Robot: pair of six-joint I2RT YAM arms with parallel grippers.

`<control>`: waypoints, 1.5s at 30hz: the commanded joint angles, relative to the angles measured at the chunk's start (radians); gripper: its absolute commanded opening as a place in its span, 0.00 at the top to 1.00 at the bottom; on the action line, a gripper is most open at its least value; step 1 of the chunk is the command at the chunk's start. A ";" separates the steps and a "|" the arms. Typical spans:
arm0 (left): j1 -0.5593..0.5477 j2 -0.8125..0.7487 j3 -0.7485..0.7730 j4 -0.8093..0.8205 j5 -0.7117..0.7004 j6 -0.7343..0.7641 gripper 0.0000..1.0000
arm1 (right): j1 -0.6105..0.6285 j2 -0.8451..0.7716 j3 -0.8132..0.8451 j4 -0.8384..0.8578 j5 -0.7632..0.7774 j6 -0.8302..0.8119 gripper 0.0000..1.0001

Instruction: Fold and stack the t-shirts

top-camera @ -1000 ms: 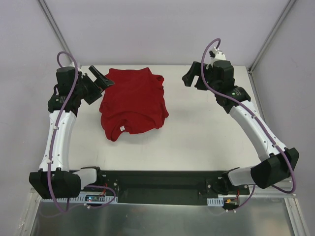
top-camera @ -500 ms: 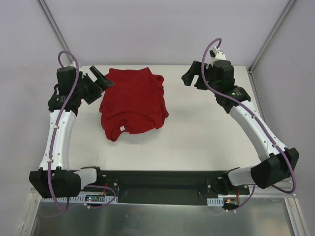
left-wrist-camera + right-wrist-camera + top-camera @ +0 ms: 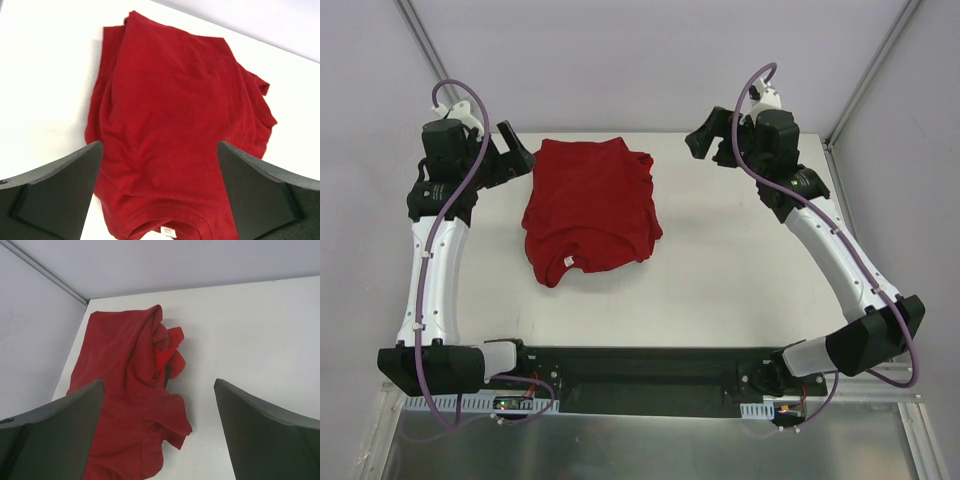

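A red t-shirt is lying in one roughly folded pile on the white table (image 3: 750, 270), left of centre and toward the far edge. The collar is facing the arm bases, with the white neck label (image 3: 567, 262) showing. Cloth is bunching loosely at the pile's far right corner.

The left gripper (image 3: 518, 160) is hanging just beside the pile's far left corner with its jaws spread wide and holding nothing. It is not touching the cloth.

The right gripper (image 3: 705, 138) is hovering well apart from the pile at the far right, its jaws likewise wide apart and holding nothing.
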 commanded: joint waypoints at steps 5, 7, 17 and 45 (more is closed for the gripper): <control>0.006 0.004 0.036 0.017 0.053 0.021 0.01 | 0.018 0.038 0.099 0.082 -0.018 0.033 0.04; 0.006 -0.007 0.031 0.017 -0.001 0.027 0.01 | 0.022 0.038 0.101 0.083 -0.012 0.023 0.04; 0.006 -0.005 0.031 0.018 -0.032 0.030 0.01 | 0.023 0.054 0.104 0.095 0.027 -0.042 0.04; 0.001 -0.278 -0.427 0.224 0.161 -0.209 0.01 | 0.034 0.090 0.027 -0.151 -0.087 -0.054 0.04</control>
